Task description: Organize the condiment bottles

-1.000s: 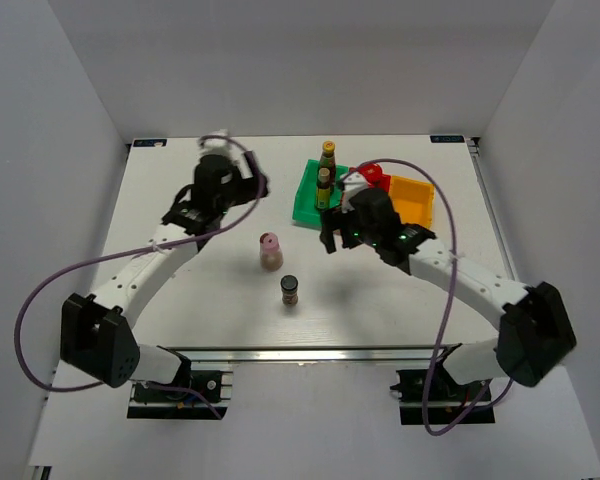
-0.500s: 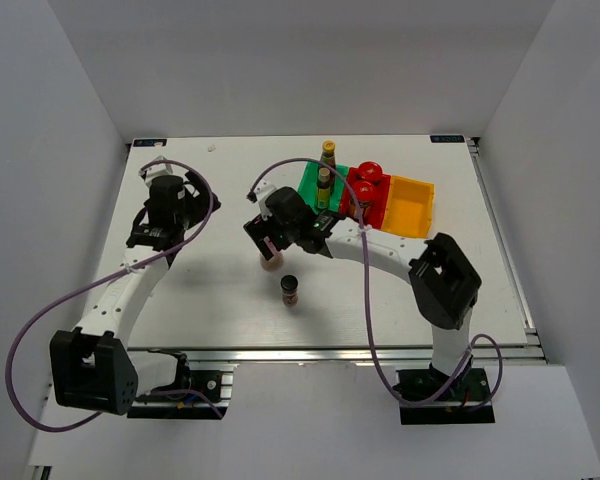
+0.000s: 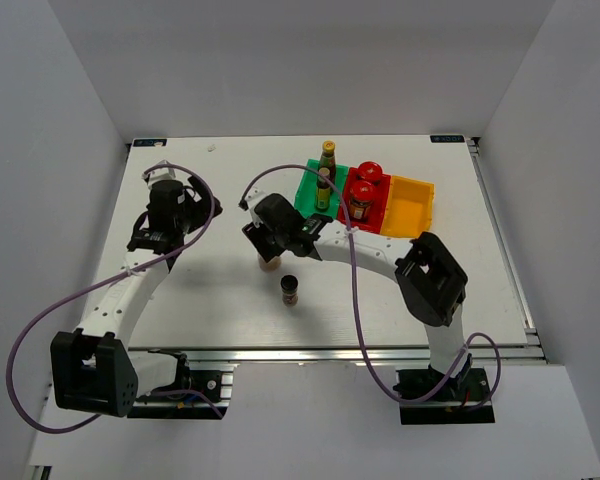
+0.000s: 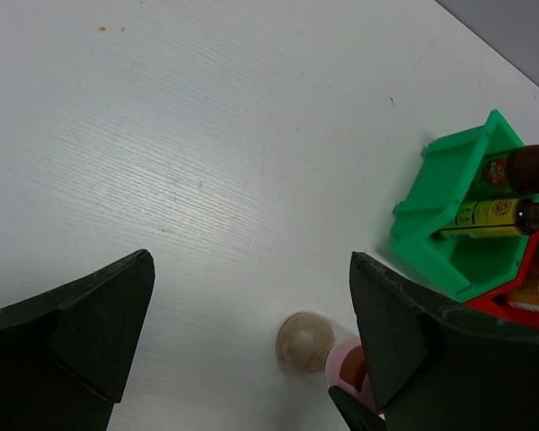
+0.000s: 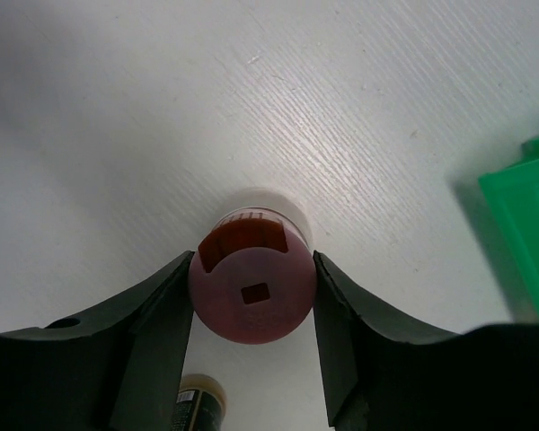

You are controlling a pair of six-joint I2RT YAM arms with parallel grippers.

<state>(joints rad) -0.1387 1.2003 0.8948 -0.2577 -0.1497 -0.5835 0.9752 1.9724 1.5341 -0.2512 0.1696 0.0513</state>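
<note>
This looks like a robotics lab cell. Plain white panel walls [image 3: 70, 100] close in a flat white counter [image 3: 210, 290], and a white-and-black left robot arm [image 3: 130, 285] and a right robot arm [image 3: 372, 250] are bolted to a silver aluminium rail [image 3: 310, 352].

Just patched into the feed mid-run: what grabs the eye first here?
The right end effector is clamped on the pink-lidded jar at mid-table, the black-lidded jar standing alone close by. Behind, the green bin holds two slim dark bottles and the red bin two red-lidded jars; the left end effector hangs open at the left.
</note>
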